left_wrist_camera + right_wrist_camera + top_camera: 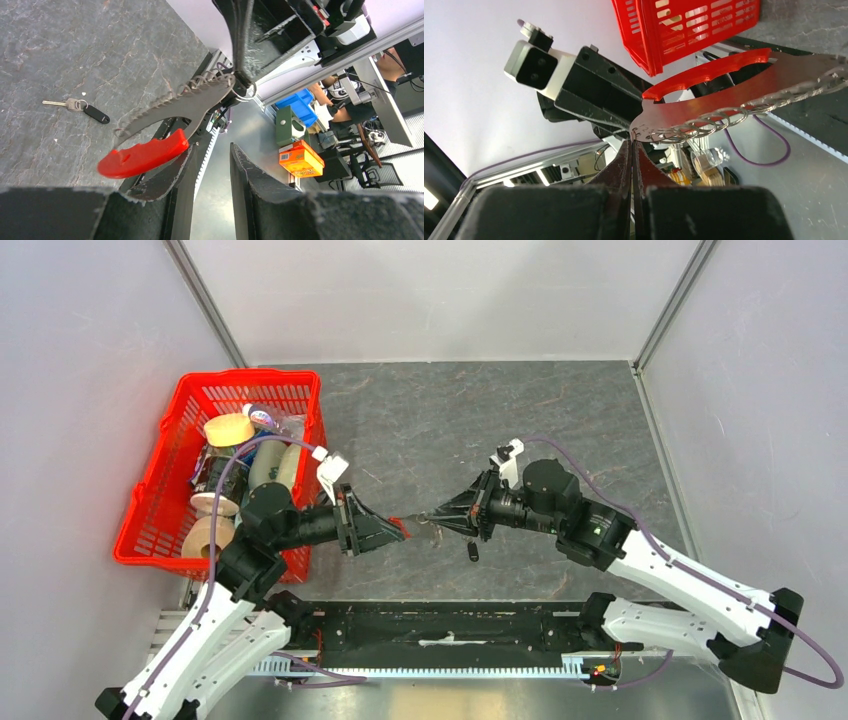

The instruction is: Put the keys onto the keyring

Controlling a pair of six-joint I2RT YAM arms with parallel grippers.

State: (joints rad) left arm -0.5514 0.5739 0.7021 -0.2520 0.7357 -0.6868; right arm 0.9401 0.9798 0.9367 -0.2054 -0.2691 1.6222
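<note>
**Keyring held in the air between the arms, keys not yet on it**

The right gripper (633, 142), fingers pressed together, pinches one thin tip of the keyring (185, 107). The left gripper (210, 147) has its fingers spread, and the red strip (142, 156) lies against or just beside one of them; I cannot tell which. With so slight a hold, the keyring will likely swing or slip out if the left fingers close off-centre on the strip or nudge it. The keys (80, 107) lie flat on the table below, well apart from the ring. Small and thin, they may skid away from a fingertip rather than lift. Pale plain walls (90, 340) enclose a dark grey veined table (420, 420). A red basket (290, 390) of rolls stands at its left side.
</note>
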